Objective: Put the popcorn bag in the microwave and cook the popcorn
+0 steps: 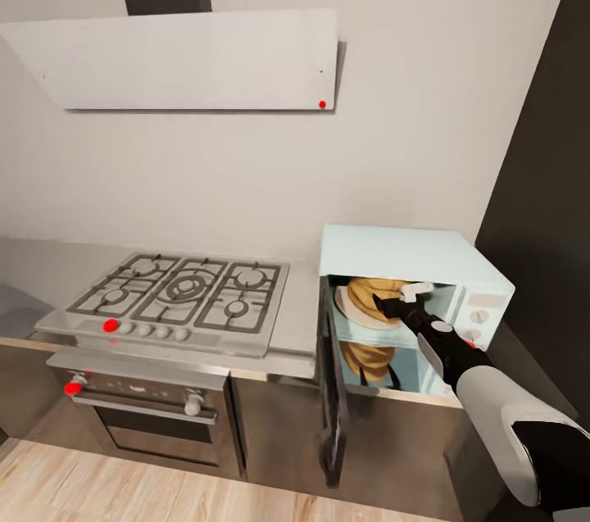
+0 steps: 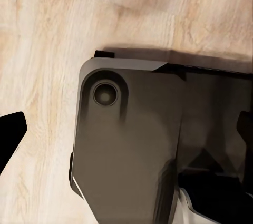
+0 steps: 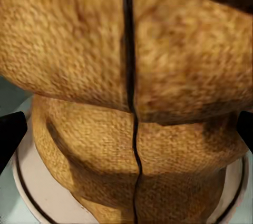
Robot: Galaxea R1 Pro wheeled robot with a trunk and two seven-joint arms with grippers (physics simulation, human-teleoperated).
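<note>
The pale blue microwave point(image 1: 410, 253) stands on the steel countertop point(image 1: 301, 317) with its dark-framed door point(image 1: 331, 391) swung wide open. Inside, the tan-brown popcorn bag point(image 1: 367, 292) sits on the white turntable plate point(image 1: 354, 314). My right gripper point(image 1: 403, 297) reaches into the cavity and stands open right beside the bag. In the right wrist view the bag's wrinkled side point(image 3: 105, 66) is very close on the plate point(image 3: 31, 197), with the dark fingertips point(image 3: 10, 134) spread far apart either side. The popcorn is hidden. My left gripper point(image 2: 126, 145) hangs open above the robot's base.
A gas hob point(image 1: 180, 292) with a steel built-in oven point(image 1: 147, 415) below is left of the microwave. A white extractor hood point(image 1: 188, 59) hangs above. A dark wall panel point(image 1: 549, 178) rises close on the right. The open door juts over the wooden floor point(image 1: 123, 489).
</note>
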